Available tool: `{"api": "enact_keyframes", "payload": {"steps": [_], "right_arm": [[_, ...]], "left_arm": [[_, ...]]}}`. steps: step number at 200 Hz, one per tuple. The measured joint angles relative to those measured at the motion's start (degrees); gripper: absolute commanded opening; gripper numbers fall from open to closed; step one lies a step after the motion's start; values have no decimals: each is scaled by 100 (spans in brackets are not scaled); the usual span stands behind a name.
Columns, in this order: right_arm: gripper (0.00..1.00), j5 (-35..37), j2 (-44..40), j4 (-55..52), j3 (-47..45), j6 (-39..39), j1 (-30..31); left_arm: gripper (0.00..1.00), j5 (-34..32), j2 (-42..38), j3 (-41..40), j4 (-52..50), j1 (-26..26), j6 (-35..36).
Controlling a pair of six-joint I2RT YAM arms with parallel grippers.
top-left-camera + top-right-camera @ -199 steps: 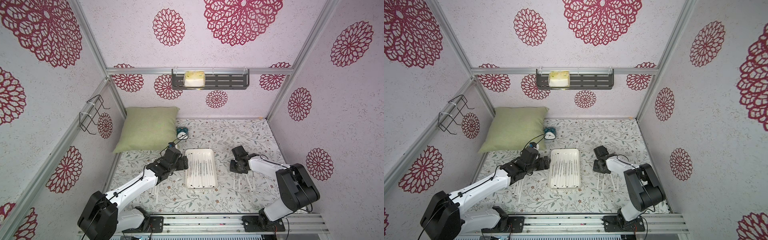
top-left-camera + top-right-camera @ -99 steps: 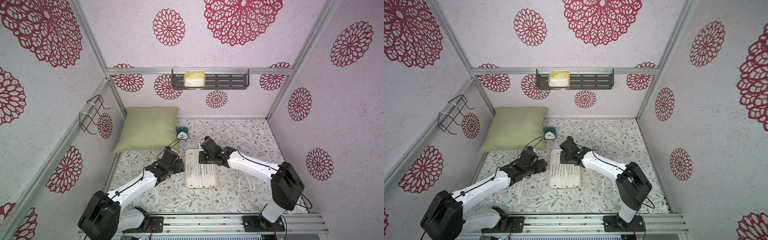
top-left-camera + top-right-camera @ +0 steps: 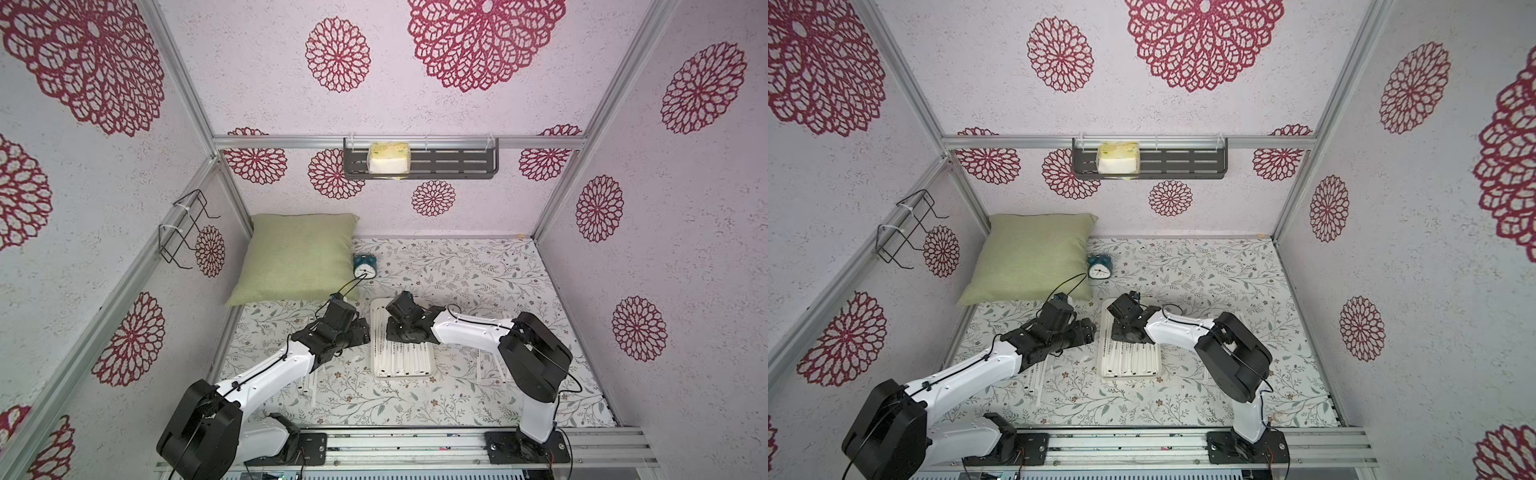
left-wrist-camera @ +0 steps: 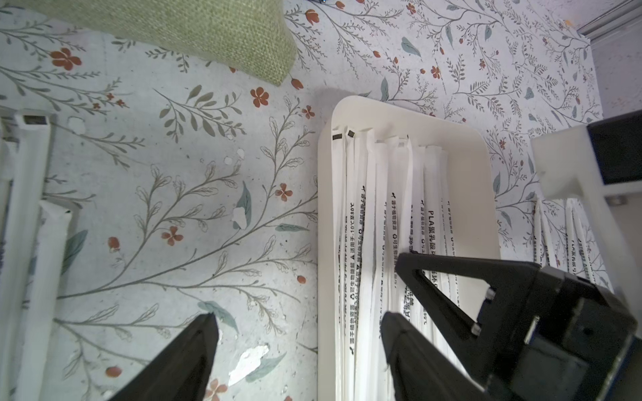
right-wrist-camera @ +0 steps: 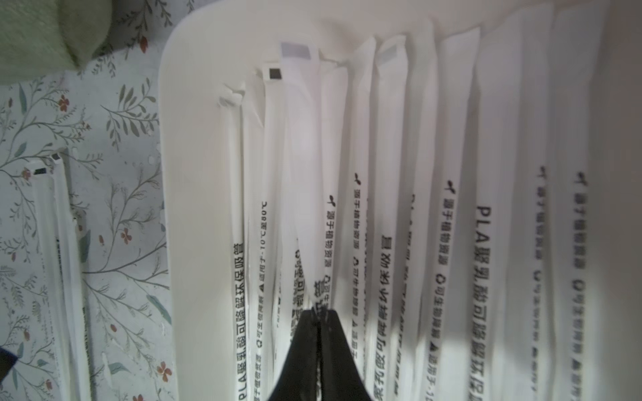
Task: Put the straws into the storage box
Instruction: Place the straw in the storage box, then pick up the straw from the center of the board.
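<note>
Box [image 4: 410, 119]: white tray, flat on the tablecloth [image 4: 208, 173] between the two arms. Its floor was mostly covered by straws [image 4: 378, 208] laid lengthwise, side by side, some overlapping, with a few dark tips showing at the far end. Right gripper [image 5: 318, 312]: poised over the box, fingers pressed together and, by the wrist view, pinching a carried straw [image 5: 298, 166]. That straw ran from the fingertips toward the far end, over the stored row; whether it touched the row could not be told. Left gripper [image 4: 298, 321]: fingers spread wide, empty, straddling the box's left rim, one finger over the tablecloth and one over the stored straws. Left loose straws [image 4: 29, 208]: a few on the tablecloth beside the left arm [image 3: 266, 370], apart from the box. Right loose straws [image 4: 569, 229]: a few more on the tablecloth past the box's right rim, partly hidden by the right arm [image 3: 469, 332]. Pillow [image 3: 297, 257] and clock [image 3: 364, 266]: behind the box, not involved. Progress, as judged: well past half, with most straws stored. Outstanding were release of the carried straw and transfer of both loose groups, whose exact count was not legible.
</note>
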Motion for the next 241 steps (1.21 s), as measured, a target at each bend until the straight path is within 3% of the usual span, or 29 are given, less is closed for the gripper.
{"api": "enact_keyframes", "payload": {"steps": [23,65,106,134,156,184,241], "right_arm": [[16,-39,175,22,15,2,2],[29,-44,181,-205,214,-120,2],[31,24,-708,-721,37,-356,-122],[30,284,-1847,-1067,-719,-621,-675],[31,450,-2382,-1305,-1462,-929,-1425],[31,588,-2494,-1528,-2238,-1233,-2124],[32,577,-2448,-1239,-2758,-1644,-2597]], "left_arm": [[81,2,28,-15,-2,0,0],[81,-2,28,-15,-4,0,9],[80,-33,-7,39,-120,0,68],[79,-201,-2,365,-293,-179,175],[79,-365,267,914,-391,-636,271],[79,-411,914,1440,-356,-1233,323],[79,-131,1965,1827,-293,-1759,280]]}}
